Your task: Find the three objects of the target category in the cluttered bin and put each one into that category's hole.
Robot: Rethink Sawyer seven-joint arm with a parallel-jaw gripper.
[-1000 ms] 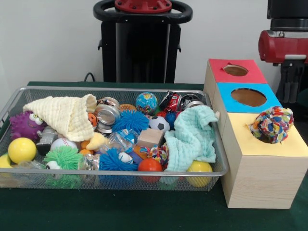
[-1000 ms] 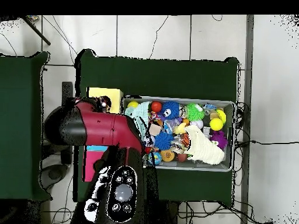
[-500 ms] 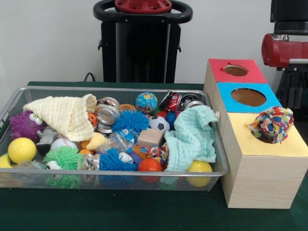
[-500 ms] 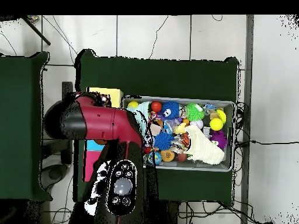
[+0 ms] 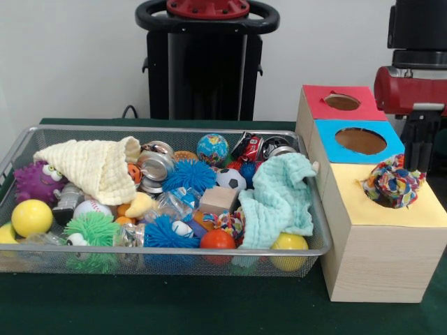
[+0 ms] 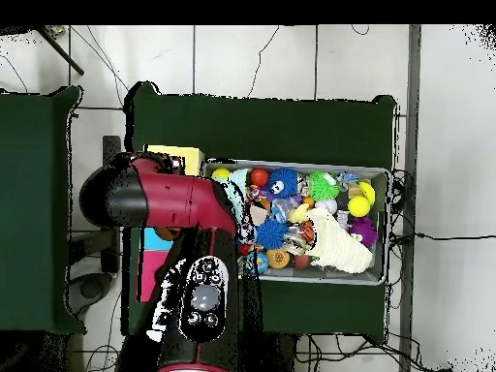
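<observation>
Green cloth covers the table, where a multicoloured fabric ball point(image 5: 394, 181) sits half-sunk in the yellow hole point(image 5: 380, 197) of the wooden box point(image 5: 380, 251), seemingly not yet through, the wire bin point(image 5: 21, 143) stays crowded, and my gripper is empty, though I cannot tell whether it is open or closed.
</observation>
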